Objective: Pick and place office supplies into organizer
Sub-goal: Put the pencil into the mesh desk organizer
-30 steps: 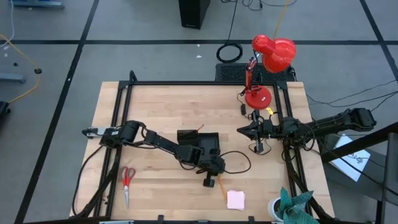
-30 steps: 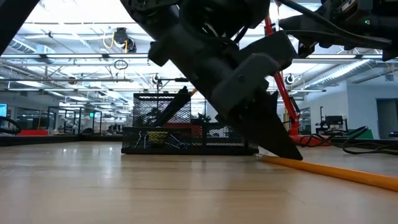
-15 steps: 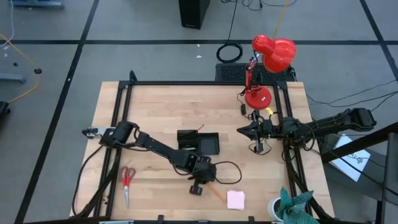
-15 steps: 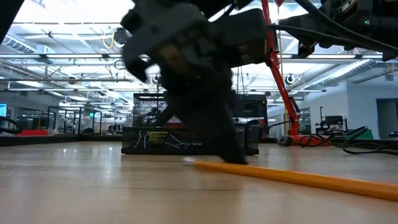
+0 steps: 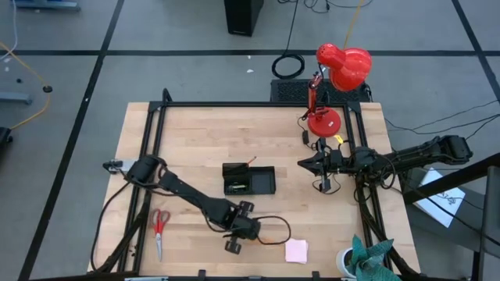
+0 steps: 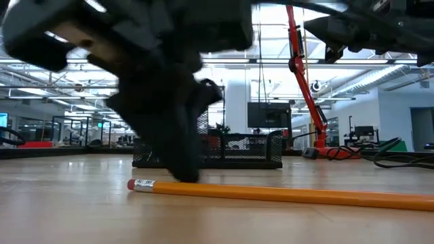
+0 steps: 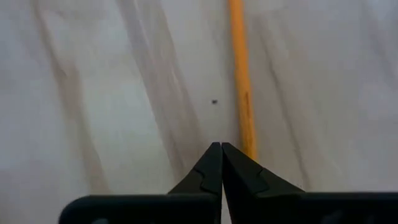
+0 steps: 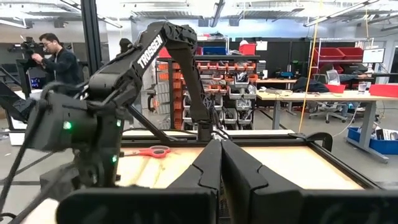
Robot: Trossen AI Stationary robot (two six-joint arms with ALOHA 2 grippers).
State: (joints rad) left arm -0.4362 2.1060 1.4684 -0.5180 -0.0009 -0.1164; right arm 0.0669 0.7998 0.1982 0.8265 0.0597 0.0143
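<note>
Left end effector [image 5: 232,245], fingers closed and empty, has shifted from beside the organizer [image 5: 248,179] to the tabletop's near edge; orange pencil [image 6: 285,195] lies alongside, ungrasped. Pickup remains outstanding. Right end effector [image 5: 303,163] idle, closed.

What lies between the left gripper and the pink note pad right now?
The orange pencil lies there on the table, seen in the high view, running from the shut left gripper toward the pink note pad; a thin black cable also loops over that stretch.
</note>
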